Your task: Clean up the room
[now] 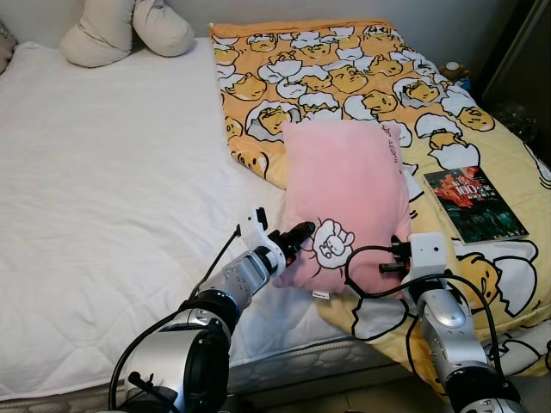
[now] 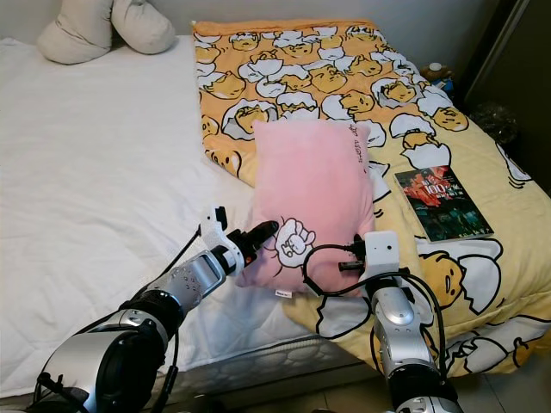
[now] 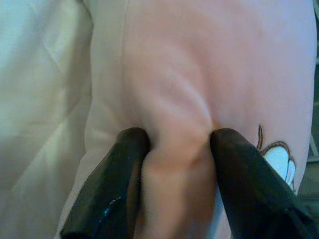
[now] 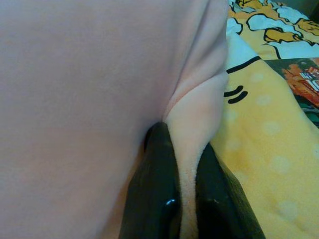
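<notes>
soft pink pillow [image 1: 344, 194] pinched between left gripper [image 3: 175, 149], right gripper [image 4: 185, 164]

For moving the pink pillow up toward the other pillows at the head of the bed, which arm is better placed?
Left, probably. The left gripper pinches the pink pillow on its edge toward the white sheet and the beige pillows. The right gripper also pinches it, on the blanket side.

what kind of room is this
Most likely a bedroom: a bed with a white sheet, cream pillows at its head, a yellow blanket, and a pink pillow gripped by both grippers.
</notes>
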